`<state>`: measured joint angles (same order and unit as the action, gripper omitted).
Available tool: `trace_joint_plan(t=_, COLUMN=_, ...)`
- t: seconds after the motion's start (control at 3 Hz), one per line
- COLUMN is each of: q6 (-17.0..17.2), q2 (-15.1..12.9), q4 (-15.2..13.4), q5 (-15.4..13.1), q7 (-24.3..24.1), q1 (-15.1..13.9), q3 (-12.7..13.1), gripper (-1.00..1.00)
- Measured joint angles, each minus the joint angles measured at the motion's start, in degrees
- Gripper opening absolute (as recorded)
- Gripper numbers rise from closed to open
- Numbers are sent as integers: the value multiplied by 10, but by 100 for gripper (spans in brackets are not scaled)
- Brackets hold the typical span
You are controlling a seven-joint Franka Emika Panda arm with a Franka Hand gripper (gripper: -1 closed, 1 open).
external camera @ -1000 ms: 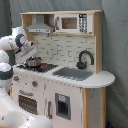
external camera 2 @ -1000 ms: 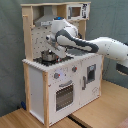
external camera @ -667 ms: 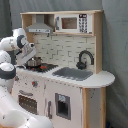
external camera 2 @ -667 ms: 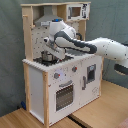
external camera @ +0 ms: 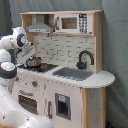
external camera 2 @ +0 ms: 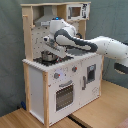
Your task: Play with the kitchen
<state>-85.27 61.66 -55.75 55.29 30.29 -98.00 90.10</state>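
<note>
Backdrop: grey curtain [external camera: 115, 60] hung behind the kitchen [external camera 2: 60, 75].
Claw: the gripper [external camera 2: 50, 48] had stayed at the same height, directly above the pot [external camera 2: 48, 56]; grip state unclear.
Meaning: probably reaching for the pot.

the tool [external camera 2: 50, 46] has stayed at the same height above the small metal pot [external camera 2: 48, 56].

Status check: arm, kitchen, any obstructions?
Gripper over the pot on the stovetop; jaws state unclear. Kitchen upright, oven door closed. Nothing seen blocking the arm.
</note>
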Motion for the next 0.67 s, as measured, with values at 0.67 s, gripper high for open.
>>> trace_joint_plan(t=0.67, q6=59, q2=-7, q4=24, q5=-1, q7=18, q1=-6, q3=-16, gripper=-100)
